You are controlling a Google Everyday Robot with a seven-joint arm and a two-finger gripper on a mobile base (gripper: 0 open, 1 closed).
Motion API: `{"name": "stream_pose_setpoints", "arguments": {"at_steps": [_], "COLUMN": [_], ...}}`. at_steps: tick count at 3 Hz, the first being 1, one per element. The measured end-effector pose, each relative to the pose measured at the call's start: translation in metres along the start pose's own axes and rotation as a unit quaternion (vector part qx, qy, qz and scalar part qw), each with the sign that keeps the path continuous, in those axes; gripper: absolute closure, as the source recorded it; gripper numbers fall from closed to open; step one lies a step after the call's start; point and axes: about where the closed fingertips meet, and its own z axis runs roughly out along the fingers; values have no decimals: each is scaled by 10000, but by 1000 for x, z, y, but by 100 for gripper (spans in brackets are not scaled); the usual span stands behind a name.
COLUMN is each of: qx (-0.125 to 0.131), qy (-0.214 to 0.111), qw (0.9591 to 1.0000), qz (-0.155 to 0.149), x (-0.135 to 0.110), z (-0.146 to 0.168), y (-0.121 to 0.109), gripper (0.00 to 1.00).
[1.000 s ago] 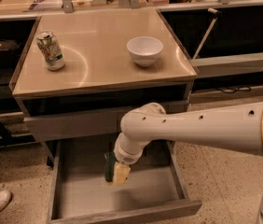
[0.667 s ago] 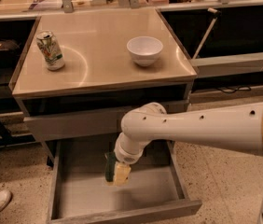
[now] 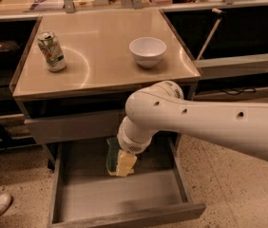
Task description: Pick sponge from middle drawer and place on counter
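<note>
Sponge [image 3: 112, 155] upright in hand [image 3: 121, 161] over middle drawer [image 3: 124, 199]

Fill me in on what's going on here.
The robot's arm reaches down into the open middle drawer. Its gripper sits under the wrist, right at the sponge, which stands on edge above the drawer floor. The sponge is actually gripped. The counter above holds a can and a bowl; the sponge is not on it yet.
</note>
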Motion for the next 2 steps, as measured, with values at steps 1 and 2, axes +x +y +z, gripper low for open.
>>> {"name": "stream_pose_setpoints", "arguments": {"at_steps": [1, 2], "qx": [1, 282], "qy": [0, -21], "qw": [10000, 9994], "qz": [-1, -189], "x": [0, -16], "z": [0, -18], "y": [0, -25], "gripper": [100, 100]}}
